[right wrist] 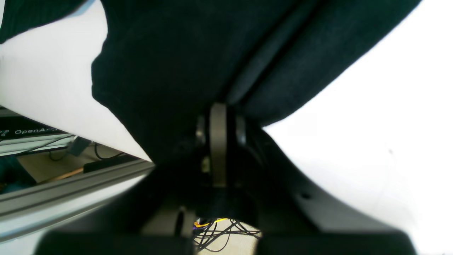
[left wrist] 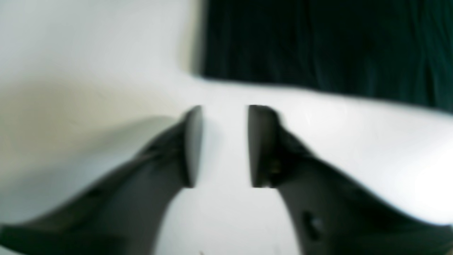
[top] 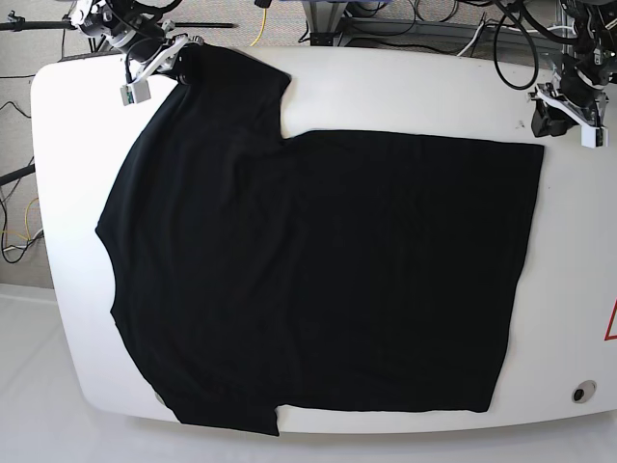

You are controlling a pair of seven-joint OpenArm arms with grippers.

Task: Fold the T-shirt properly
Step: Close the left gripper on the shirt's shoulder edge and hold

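Observation:
The black T-shirt (top: 318, 270) lies spread flat across the white table (top: 569, 289), one sleeve reaching the far left corner. My right gripper (top: 176, 53) is shut on that sleeve's edge; in the right wrist view its fingers (right wrist: 218, 141) pinch a fold of the T-shirt (right wrist: 177, 56). My left gripper (top: 543, 123) hovers at the far right, just beyond the shirt's hem corner. In the left wrist view the left gripper (left wrist: 225, 145) stands open over bare table, nothing between its fingers, and the T-shirt (left wrist: 318, 39) lies a little ahead of it.
Cables (top: 386, 19) and an aluminium frame (right wrist: 70, 191) run behind the table's far edge. A red warning sticker (top: 611, 323) and a small round hole (top: 578, 393) mark the table's right side. The shirt's front sleeve (top: 227, 415) hangs at the near edge.

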